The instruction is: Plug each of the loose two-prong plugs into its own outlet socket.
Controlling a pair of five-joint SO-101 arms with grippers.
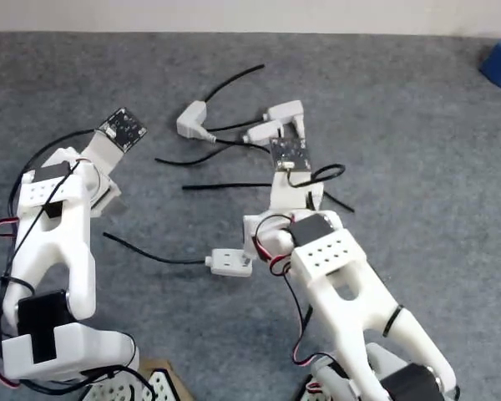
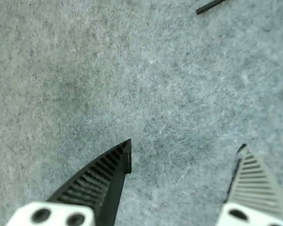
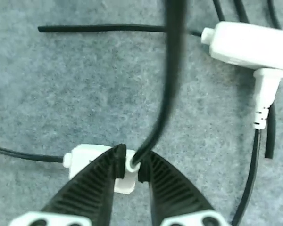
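White, low-centre: clamping the plug (image 3: 131,165) in the right gripper (image 3: 134,154), seemingly seating it into the socket (image 3: 87,160); needing a straight push; holding left gripper (image 2: 185,146) spread.

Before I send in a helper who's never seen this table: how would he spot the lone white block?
On the grey carpet, between the left arm and the right arm, a small white block lies close to the right one. Unlike the white pieces clustered farther out, it sits alone, one thin black cord trailing toward the left arm.
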